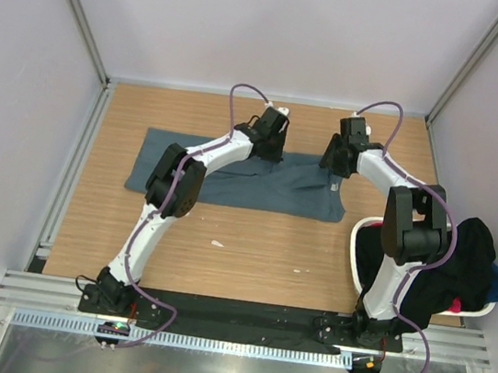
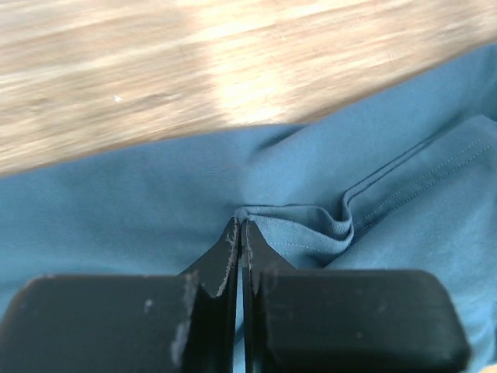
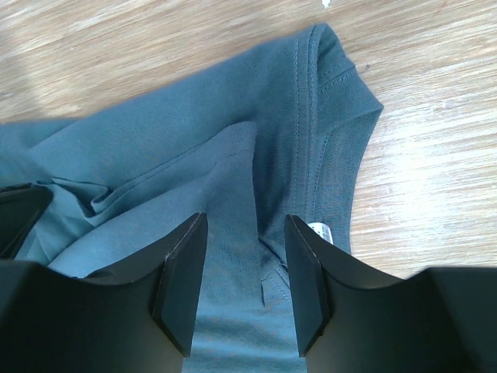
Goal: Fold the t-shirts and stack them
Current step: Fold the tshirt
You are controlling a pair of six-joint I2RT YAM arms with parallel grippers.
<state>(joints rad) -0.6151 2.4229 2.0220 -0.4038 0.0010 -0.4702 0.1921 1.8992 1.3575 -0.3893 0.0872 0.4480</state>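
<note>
Slate t-shirt [image 1: 258, 188] lies flat across the table [image 1: 249, 251], with both arms at its far edge.
From above, the left gripper [image 1: 272, 142] and right gripper [image 1: 341, 155] sit over the far edge; the basket [image 1: 358, 248] holds other shirts. In the left wrist view, the left gripper [image 2: 239, 233] is pressed together, apparently pinching a puckered fold. In the right wrist view, the right gripper [image 3: 245, 280] is spread over cloth beside the collar [image 3: 342, 132]. The fabric looks light and limp, so hems or seams are probably the best places to grip.
</note>
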